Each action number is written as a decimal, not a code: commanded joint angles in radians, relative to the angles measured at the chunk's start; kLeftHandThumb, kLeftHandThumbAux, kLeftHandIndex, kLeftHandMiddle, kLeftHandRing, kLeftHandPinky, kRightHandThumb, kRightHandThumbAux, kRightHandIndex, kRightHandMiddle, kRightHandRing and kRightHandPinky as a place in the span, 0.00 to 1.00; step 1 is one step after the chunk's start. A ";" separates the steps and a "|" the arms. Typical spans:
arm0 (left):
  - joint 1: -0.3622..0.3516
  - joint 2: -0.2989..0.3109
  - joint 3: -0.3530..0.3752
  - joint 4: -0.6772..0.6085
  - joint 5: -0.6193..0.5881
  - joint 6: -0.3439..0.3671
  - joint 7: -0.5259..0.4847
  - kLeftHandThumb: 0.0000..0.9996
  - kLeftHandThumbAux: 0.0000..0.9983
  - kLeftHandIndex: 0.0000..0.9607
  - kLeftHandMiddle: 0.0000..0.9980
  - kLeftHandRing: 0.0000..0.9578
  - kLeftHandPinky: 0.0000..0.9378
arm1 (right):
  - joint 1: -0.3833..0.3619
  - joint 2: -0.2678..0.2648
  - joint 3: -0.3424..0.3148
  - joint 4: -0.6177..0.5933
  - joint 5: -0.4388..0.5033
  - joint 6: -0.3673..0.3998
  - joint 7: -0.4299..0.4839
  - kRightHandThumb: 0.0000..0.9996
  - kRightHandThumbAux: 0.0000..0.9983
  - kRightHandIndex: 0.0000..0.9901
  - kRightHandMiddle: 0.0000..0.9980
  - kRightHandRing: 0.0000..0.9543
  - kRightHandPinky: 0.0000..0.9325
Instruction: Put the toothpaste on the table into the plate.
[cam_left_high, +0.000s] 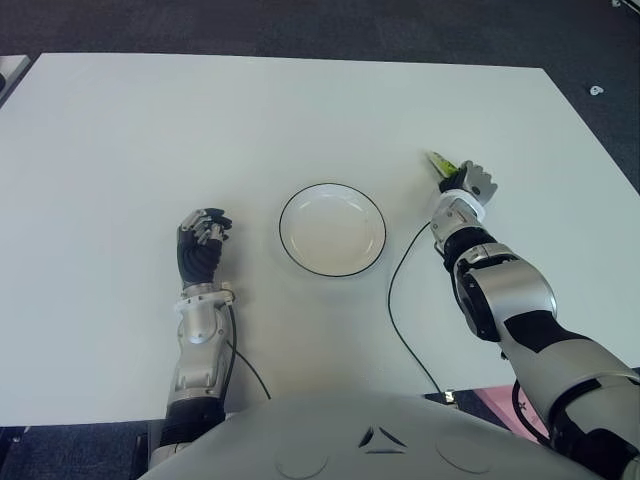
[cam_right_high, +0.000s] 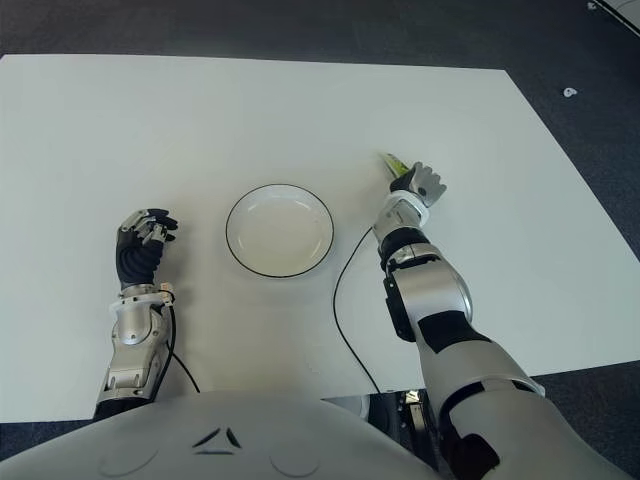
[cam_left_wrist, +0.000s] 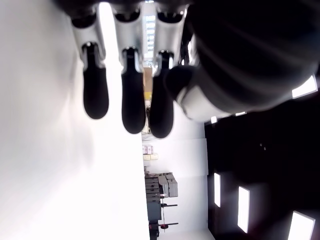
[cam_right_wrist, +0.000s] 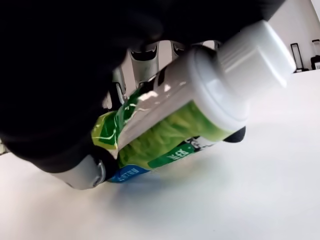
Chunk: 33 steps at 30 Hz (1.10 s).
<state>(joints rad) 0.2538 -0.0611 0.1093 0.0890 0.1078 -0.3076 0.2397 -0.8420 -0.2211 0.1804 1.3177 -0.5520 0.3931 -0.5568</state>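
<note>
Right hand (cam_left_high: 470, 183) fingers (cam_right_wrist: 82, 172) are curled round the toothpaste tube (cam_right_wrist: 175, 120), clamped on its green-and-white body; the white cap (cam_right_wrist: 257, 47) pokes out of the grip toward the wrist camera. Tube sits low over the white table (cam_left_high: 120, 120); cannot tell if it touches. In the eye views only the tube's crimped green tail (cam_left_high: 439, 161) shows, sticking out on the far-left side of the hand. That hand is right of the plate (cam_left_high: 332, 229), near it but apart. Plate is white with a dark rim, nothing in it, mid-table. A black cable (cam_left_high: 395, 300) runs along the table from the right wrist toward the near edge. Left hand (cam_left_high: 202, 240) shows left of the plate, fingers (cam_left_wrist: 132, 102) curled, side by side, holding nothing.
</note>
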 joint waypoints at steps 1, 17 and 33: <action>0.027 -0.001 0.003 0.046 -0.003 0.033 0.000 0.71 0.72 0.45 0.52 0.53 0.56 | 0.093 0.049 -0.023 0.050 0.053 -0.016 0.055 0.72 0.71 0.44 0.78 0.79 0.85; 0.029 0.007 -0.001 0.058 -0.015 0.007 -0.011 0.71 0.72 0.45 0.52 0.52 0.54 | 0.090 0.029 -0.059 0.048 0.058 -0.152 0.030 0.72 0.72 0.44 0.85 0.89 0.93; 0.032 -0.001 -0.002 0.054 -0.010 0.007 0.001 0.71 0.72 0.45 0.52 0.53 0.55 | 0.053 0.025 -0.093 0.034 0.095 -0.263 -0.059 0.74 0.71 0.45 0.90 0.93 0.95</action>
<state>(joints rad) 0.2556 -0.0550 0.1079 0.1010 0.0975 -0.3380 0.2395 -0.8277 -0.2509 0.0986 1.3300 -0.4963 0.1643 -0.6300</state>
